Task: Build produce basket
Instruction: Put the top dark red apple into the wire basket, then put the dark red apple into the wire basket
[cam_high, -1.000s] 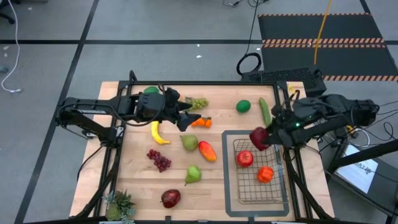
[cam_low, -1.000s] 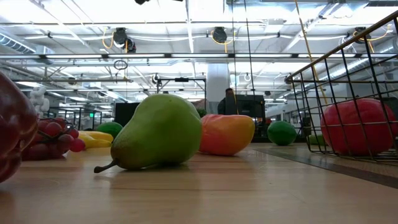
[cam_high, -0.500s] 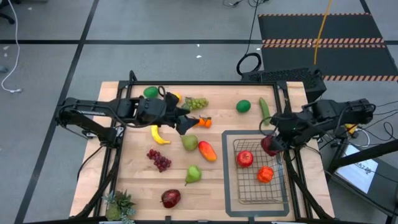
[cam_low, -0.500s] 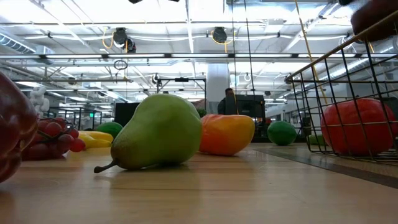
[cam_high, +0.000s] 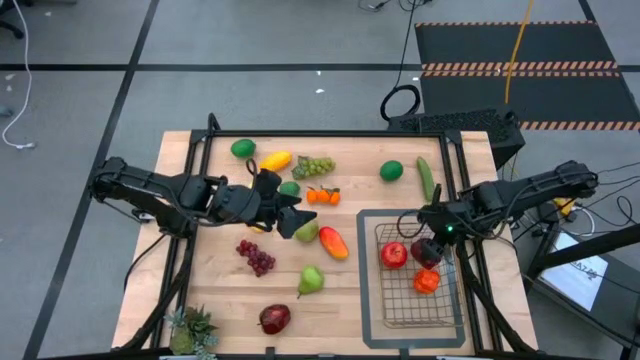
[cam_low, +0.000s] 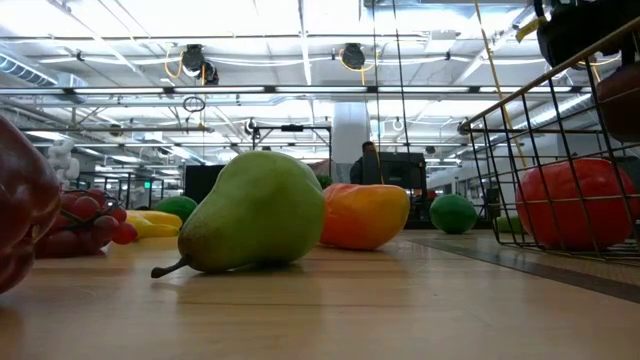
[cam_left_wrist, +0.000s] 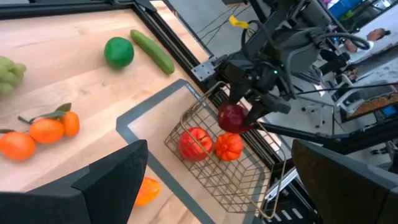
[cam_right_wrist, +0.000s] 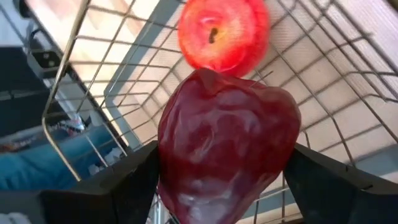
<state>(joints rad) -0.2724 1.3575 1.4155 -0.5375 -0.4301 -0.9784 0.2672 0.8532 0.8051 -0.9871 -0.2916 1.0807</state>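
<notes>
Wooden table (cam_high: 215, 300) seen from above, toy fruit scattered over its middle and far edge, wire basket (cam_high: 452, 315) near the right edge toward the near right corner. Right gripper (cam_high: 430, 250) inside the basket's far right corner, fingers pinching a dark red apple (cam_right_wrist: 227, 146) from both sides. Apple directly over the basket floor, hanging well above the mesh between the basket's walls, so the drop lies straight down from the fingers. Brighter red apple (cam_high: 393, 255) just beside it toward the table's middle, an orange-red fruit (cam_high: 426, 281) just beside it toward the near edge, both already resting in the basket. Right arm reaching in from the right edge, stretched low and nearly level, wrist tipped down over the basket rim. Probably the moment to release; little room between the held apple and the two fruits below, so some risk of a knock or a roll. Left gripper (cam_high: 288, 219) over the table's middle, fingers spread, empty, just beside a green pear (cam_high: 306, 230) and near an orange-yellow mango (cam_high: 333, 242). Left arm stretched high from the left edge across the wood. Most remaining fruit well apart from the basket, nearer the left arm.
</notes>
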